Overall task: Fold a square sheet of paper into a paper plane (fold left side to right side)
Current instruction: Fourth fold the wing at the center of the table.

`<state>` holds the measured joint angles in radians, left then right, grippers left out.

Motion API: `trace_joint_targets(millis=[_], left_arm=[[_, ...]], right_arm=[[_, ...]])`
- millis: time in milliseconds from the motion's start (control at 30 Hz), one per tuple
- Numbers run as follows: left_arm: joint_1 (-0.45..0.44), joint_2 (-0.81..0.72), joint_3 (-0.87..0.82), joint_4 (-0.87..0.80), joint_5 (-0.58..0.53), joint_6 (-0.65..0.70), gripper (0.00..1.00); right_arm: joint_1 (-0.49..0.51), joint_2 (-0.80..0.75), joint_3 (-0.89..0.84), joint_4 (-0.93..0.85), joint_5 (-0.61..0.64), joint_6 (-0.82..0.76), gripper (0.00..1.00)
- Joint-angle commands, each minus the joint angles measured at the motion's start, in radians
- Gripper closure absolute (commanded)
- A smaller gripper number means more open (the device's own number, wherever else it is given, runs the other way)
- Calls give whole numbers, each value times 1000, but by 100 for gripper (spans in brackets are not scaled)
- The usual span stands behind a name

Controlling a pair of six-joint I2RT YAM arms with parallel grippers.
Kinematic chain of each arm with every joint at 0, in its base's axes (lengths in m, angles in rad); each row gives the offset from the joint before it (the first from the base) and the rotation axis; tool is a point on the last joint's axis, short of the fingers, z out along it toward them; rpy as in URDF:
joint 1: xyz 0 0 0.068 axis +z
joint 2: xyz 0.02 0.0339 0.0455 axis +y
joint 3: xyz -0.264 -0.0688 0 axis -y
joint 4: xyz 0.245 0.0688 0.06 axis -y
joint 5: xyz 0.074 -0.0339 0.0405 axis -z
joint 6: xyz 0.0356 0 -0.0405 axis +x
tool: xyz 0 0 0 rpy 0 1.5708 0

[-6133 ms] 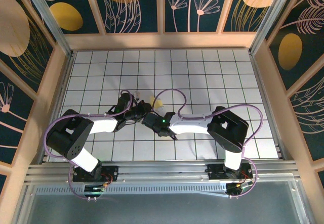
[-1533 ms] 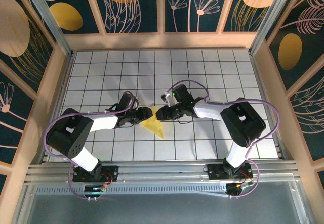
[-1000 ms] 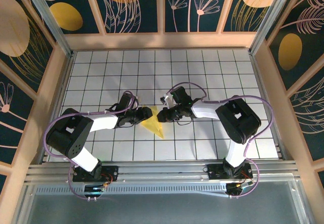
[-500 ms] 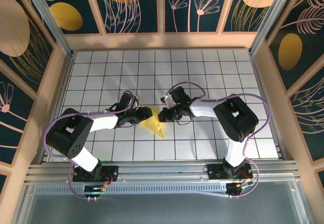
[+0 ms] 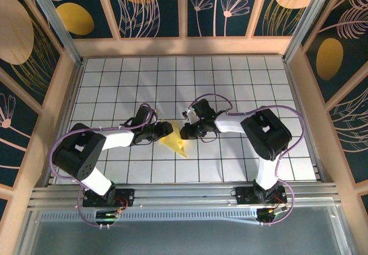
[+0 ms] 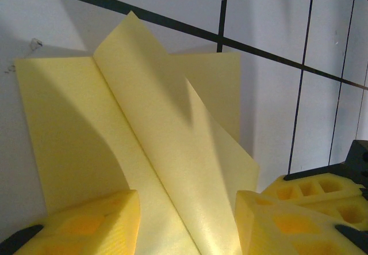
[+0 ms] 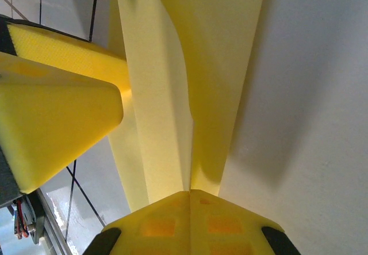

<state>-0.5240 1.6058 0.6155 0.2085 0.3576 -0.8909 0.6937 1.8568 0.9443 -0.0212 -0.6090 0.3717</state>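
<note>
**Top view.** The paper (image 5: pixel 173 142) lies on the tiled table (image 5: pixel 241 88) between the two arms, a little toward the near edge. It is already narrowed to a wedge, with its point toward the arm bases. The left gripper (image 5: pixel 164 131) sits at the wedge's wide end on the left. The right gripper (image 5: pixel 183 132) is at the same end on the right, so the two tips are close together. Finger state cannot be read from here.

**Left wrist view.** The left fingers (image 6: pixel 95 223) are spread, one pad on each side of a raised flap. The left-hand pad looks to rest on the flat layer. The other pad is just beside the flap's free edge. The flap stands up off the table along a straight crease, and the layer beneath it lies flat on the tile.

**Right wrist view.** The right fingers (image 7: pixel 167 220) are pressed together. The paper's ridge runs straight into the seam between them, which reads as a pinch on the fold. One left pad shows just beside the paper.

**Judgement: step in hand.** The left half is being brought over onto the right half.
- Hold the bottom layer down close to the crease with the left pad so the sheet cannot slide.
- Carry the pinched flap across in a low arc, without a sideways tug, because thin paper will probably buckle.
- Line up the free edges before pressing.
- Let go only once the flap lies flat, then run a shut finger along the crease from the wide end to the point.
- The tips work very near each other, so watch for contact.
</note>
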Motion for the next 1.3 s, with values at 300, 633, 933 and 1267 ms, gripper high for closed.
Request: trace_joint_targets(millis=[300,633,933,1267], left_arm=[[-3,20,1,-47,-22,12,51],[-3,-16,51,-71,-13,23,46],[-2,-128,165,-255,-121,96,43],[-4,-56,98,-86,55,67,87]], right_arm=[[13,45,5,-1,11,5,100],[17,86,-10,-46,79,24,100],[18,101,-15,-69,107,32,100],[23,93,-8,-84,121,27,100]])
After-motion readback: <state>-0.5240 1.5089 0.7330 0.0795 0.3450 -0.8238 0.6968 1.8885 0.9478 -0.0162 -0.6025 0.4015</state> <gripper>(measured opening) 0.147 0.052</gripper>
